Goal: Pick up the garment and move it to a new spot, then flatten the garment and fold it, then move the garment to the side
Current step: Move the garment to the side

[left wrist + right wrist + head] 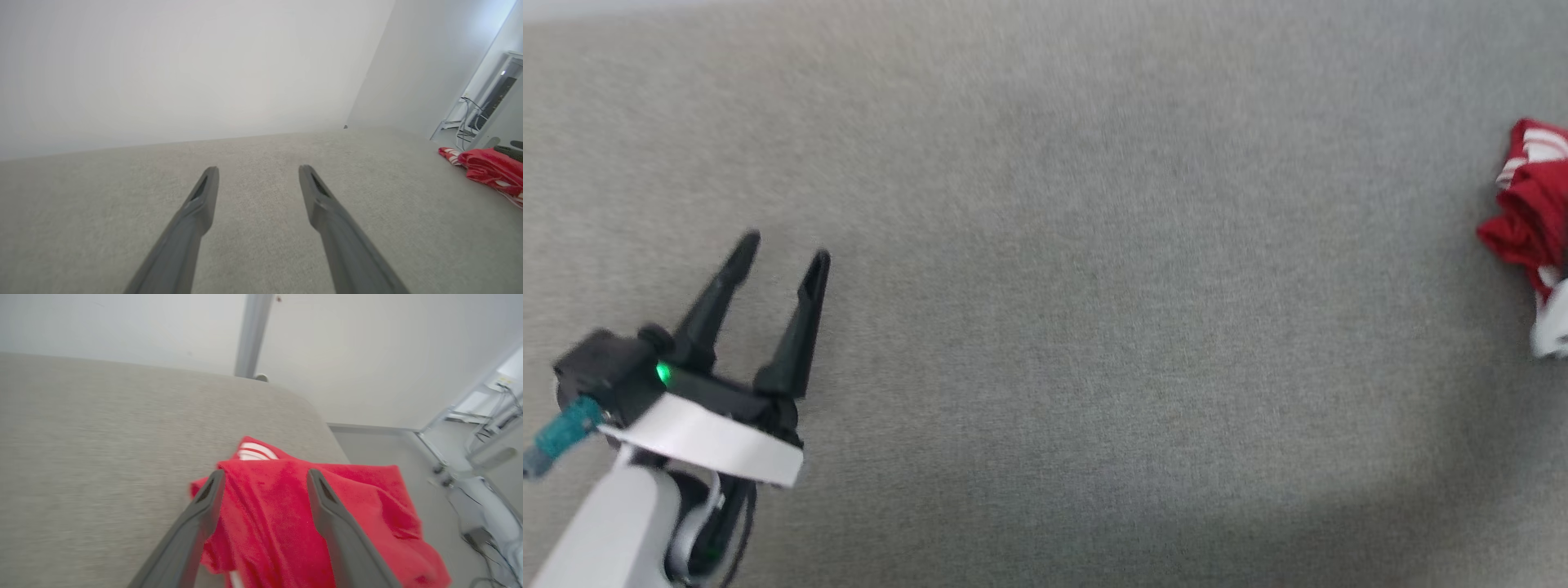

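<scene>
The garment (1531, 220) is a crumpled red heap with white striped trim, cut off by the right edge of the head view. In the right wrist view my right gripper (264, 473) is open. Its two fingers are spread over the garment (265, 514), with red cloth lying between and under them near the table's rounded corner. My left gripper (786, 246) stands open and empty at the lower left, far from the cloth. In the left wrist view my left gripper (258, 169) points across bare grey surface, and the garment (490, 167) lies off to the right.
The grey fabric-covered table (1045, 286) stretches wide between the two grippers. Its far edge and rounded corner (302, 400) meet a white wall with a metal post (251, 335). Beyond the corner, cables and a stand (474, 473) are on the floor.
</scene>
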Robot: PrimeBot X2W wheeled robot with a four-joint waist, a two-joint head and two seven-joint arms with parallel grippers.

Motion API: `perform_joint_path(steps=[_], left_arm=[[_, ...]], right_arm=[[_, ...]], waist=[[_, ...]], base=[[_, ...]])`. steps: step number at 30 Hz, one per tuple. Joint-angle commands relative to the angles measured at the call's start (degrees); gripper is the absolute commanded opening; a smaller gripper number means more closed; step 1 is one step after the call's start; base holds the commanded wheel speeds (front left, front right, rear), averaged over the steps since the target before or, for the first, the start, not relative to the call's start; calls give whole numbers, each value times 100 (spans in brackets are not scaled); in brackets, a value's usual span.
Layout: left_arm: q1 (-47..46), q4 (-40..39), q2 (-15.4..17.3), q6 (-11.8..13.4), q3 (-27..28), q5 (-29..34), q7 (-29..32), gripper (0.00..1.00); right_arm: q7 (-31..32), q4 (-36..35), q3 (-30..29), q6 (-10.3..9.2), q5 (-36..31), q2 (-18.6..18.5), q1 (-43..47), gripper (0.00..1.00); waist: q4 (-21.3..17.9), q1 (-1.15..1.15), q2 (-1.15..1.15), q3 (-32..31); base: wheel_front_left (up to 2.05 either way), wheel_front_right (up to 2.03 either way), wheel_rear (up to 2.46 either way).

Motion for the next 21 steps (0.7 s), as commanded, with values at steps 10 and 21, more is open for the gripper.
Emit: perform_joint_path(steps=[10, 21], left_arm=[[1136, 851, -684, 14, 299, -73, -28, 100], [1986, 989, -1184, 14, 640, 43, -29, 100]], right_arm=[[-771, 42, 1416, -2, 1245, 628, 952, 100], [-1053, -539, 2010, -2, 2007, 747, 2002, 100]], waist=[[569, 0, 0, -1260], [926, 0, 0, -2084]], base=[[0, 0, 0], [0, 0, 0]])
